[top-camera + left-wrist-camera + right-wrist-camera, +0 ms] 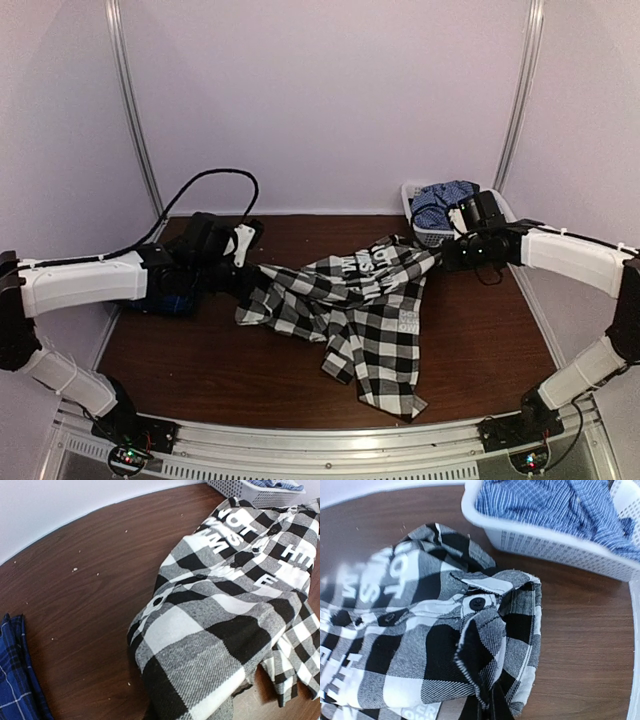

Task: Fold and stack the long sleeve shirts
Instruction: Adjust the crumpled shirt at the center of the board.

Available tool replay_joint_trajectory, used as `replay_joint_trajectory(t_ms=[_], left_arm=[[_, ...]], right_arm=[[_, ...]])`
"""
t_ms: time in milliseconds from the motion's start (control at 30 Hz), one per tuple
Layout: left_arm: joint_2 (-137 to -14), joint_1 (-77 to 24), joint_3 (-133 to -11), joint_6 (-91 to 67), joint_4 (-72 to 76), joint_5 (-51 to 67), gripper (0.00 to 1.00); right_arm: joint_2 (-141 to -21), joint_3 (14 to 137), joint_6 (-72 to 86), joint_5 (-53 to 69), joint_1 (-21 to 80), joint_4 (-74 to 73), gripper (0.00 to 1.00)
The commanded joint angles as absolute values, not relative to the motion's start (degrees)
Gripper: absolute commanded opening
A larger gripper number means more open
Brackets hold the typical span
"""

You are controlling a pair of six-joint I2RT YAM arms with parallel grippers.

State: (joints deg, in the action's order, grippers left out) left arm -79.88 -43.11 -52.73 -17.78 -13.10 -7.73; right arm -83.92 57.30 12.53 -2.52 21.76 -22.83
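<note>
Fingers of the left gripper [245, 269] are closed. They are hidden below the wrist camera's frame, where one end of the checked shirt [370, 310] bunches up against the bottom edge. From above, that cloth runs straight into the gripper. The right gripper [441, 258] is closed too, pinching the opposite end. Its wrist view shows a dark fold gathered into a tight point at the bottom centre, a black button just above it.

Between the two grips the shirt stretches across the middle of the table [480, 330]. White lettering faces up, and the rest trails crumpled toward the near edge.

At the left, under the left arm, lies the plaid shirt [12, 680], apart from the checked one with bare wood between them. A white basket [530, 540] sits in the far right corner, just behind the right gripper. It holds blue cloth [555, 505], and a strip of wood separates it from the pinched shirt end. A black cable [215, 175] loops up behind the left wrist.

The top is dark brown wood grain, flecked with pale crumbs [75, 569]. Plain pale walls [320, 100] close in the back and sides, with metal rails [135, 110] running up the corners.
</note>
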Motion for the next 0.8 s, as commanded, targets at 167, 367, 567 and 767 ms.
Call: replay_joint_trajectory(t_ms=[167,367,567,767], left_arm=[[-74.4,-42.4,-60.8,-15.9,-16.0,0.0,0.0],[-72.7,-42.3,-64.3,-14.3,-18.6,1.5,0.0],[-77.3,-41.0,-67.1,-11.9,-18.7,-1.4,0.0],[-91.0,-38.8,-69.2,-12.6,-17.0,-1.3,0.0]], right_arm=[[-68.9,70.1,12.1,-9.0,21.4,-38.4,0.0],[-66.3,74.3,11.3,-11.3,21.4,-42.3,0.01],[-71.0,73.8,11.2,-12.8,21.2,-40.7,0.03],[-81.1,71.5,11.4,-10.9,17.1,-34.4,0.06]])
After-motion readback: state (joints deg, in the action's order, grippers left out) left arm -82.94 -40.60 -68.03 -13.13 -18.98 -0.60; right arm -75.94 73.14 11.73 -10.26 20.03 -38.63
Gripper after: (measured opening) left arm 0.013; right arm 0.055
